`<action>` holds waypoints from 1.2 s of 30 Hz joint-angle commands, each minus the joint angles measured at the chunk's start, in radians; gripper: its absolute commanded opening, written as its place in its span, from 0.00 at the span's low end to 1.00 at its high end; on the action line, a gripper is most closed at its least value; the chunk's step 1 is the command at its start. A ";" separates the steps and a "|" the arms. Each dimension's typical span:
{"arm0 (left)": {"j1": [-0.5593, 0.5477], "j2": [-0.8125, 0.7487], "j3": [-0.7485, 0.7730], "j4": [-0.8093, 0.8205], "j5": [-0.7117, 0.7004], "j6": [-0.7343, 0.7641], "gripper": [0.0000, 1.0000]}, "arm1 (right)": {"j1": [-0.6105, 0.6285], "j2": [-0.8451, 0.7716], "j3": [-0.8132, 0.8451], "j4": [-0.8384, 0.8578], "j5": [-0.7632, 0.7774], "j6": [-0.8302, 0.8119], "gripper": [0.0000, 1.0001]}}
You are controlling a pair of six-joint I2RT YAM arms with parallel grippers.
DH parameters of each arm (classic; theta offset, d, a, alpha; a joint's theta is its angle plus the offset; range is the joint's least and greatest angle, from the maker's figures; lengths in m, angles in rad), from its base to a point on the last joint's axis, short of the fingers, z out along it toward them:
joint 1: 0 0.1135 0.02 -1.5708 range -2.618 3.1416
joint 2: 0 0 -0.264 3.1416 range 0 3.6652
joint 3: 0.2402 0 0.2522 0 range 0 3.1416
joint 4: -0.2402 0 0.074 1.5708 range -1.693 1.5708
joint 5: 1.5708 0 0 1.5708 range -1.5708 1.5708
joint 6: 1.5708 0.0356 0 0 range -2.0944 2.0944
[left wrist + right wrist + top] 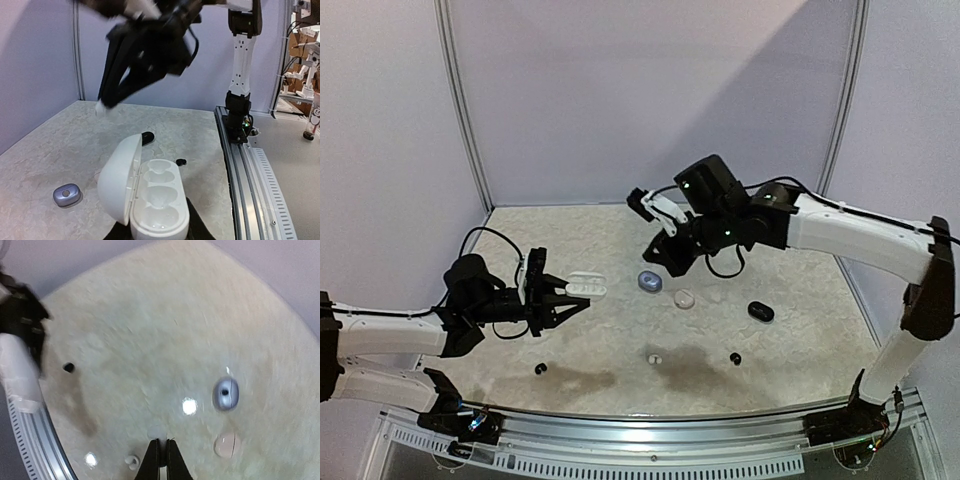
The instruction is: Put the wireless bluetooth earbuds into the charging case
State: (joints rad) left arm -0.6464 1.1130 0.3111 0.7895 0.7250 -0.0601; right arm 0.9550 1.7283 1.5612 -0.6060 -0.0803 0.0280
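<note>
**Top, left-wrist and right-wrist views.** Your left pincer (572, 300) was clamped on the white charging case (159, 202), which it held high over the surface (800, 360). The lid (119, 177) stood open and the moulded wells were exposed.

Your right pincer (160, 446) hung above the middle of the surface, its fingers pressed together. A whitish blur (101, 107) sat at their tip in the left-wrist view. It was possibly a bud, but the view was too smeared to tell.

On the surface, a white earbud (654, 358) lay near the front centre. The right black earbud (735, 358) lay to one side of it, and the left black earbud (541, 368) lay near your left arm.

Behind them sat a bluish-grey case (649, 282), with a pale translucent case (684, 298) just beside it. A black case (760, 311) sat farther right.
</note>
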 commanded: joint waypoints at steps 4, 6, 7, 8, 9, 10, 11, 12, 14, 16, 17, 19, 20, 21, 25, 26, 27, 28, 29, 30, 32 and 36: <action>-0.001 -0.008 -0.009 0.013 0.027 0.021 0.00 | 0.220 -0.103 0.037 0.303 -0.043 -0.367 0.00; -0.001 -0.008 -0.007 0.013 0.031 0.025 0.00 | 0.247 -0.071 0.073 0.277 -0.056 -0.425 0.00; -0.001 -0.008 -0.006 0.011 0.032 0.027 0.00 | 0.260 -0.049 0.096 0.253 -0.042 -0.462 0.00; -0.003 -0.008 -0.006 0.011 0.034 0.028 0.00 | 0.268 -0.030 0.121 0.227 -0.026 -0.482 0.00; -0.003 -0.007 -0.006 0.010 0.036 0.029 0.00 | 0.275 0.002 0.146 0.201 -0.013 -0.504 0.00; -0.004 -0.009 -0.005 0.009 0.036 0.031 0.00 | 0.282 0.028 0.178 0.177 0.002 -0.527 0.00; -0.005 -0.010 -0.004 0.008 0.037 0.032 0.00 | 0.289 0.045 0.192 0.154 0.018 -0.541 0.00; -0.006 -0.010 -0.004 0.007 0.036 0.032 0.00 | 0.293 0.072 0.215 0.136 0.039 -0.559 0.00; -0.007 -0.012 -0.004 0.004 0.037 0.037 0.00 | 0.298 0.101 0.240 0.109 0.061 -0.580 0.00; -0.007 -0.013 -0.004 0.001 0.037 0.039 0.00 | 0.298 0.119 0.248 0.099 0.074 -0.587 0.00; -0.007 -0.013 -0.004 0.000 0.038 0.040 0.00 | 0.298 0.123 0.247 0.099 0.075 -0.591 0.00; -0.008 -0.014 -0.004 -0.001 0.036 0.040 0.00 | 0.298 0.126 0.247 0.098 0.113 -0.594 0.00; -0.008 -0.014 -0.004 -0.001 0.037 0.040 0.00 | 0.298 0.127 0.246 0.095 0.118 -0.593 0.00; -0.008 -0.012 -0.004 -0.001 0.036 0.040 0.00 | 0.297 0.129 0.246 0.093 0.120 -0.594 0.00; -0.007 -0.007 -0.001 0.000 0.036 0.040 0.00 | 0.297 0.137 0.243 0.071 0.123 -0.595 0.00; -0.007 -0.006 0.000 0.000 0.036 0.041 0.00 | 0.298 0.140 0.242 0.065 0.120 -0.594 0.00; -0.008 -0.006 0.001 0.000 0.036 0.040 0.00 | 0.298 0.142 0.243 0.061 0.115 -0.594 0.00; -0.007 -0.004 0.003 0.002 0.037 0.040 0.00 | 0.297 0.143 0.244 0.055 0.113 -0.593 0.00; -0.007 -0.003 0.004 0.002 0.037 0.041 0.00 | 0.298 0.145 0.245 0.049 0.107 -0.593 0.00; -0.008 -0.001 0.005 0.002 0.037 0.042 0.00 | 0.297 0.149 0.247 0.045 0.104 -0.594 0.00; -0.007 0.000 0.009 -0.001 0.037 0.044 0.00 | 0.297 0.156 0.254 0.034 0.106 -0.592 0.00; -0.009 0.004 0.014 -0.003 0.036 0.049 0.00 | 0.298 0.171 0.265 0.025 0.093 -0.592 0.00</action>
State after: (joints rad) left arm -0.6468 1.1114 0.3111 0.7879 0.7517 -0.0284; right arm 1.2438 1.8679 1.7985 -0.5404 0.0212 -0.5629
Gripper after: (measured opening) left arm 0.230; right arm 0.042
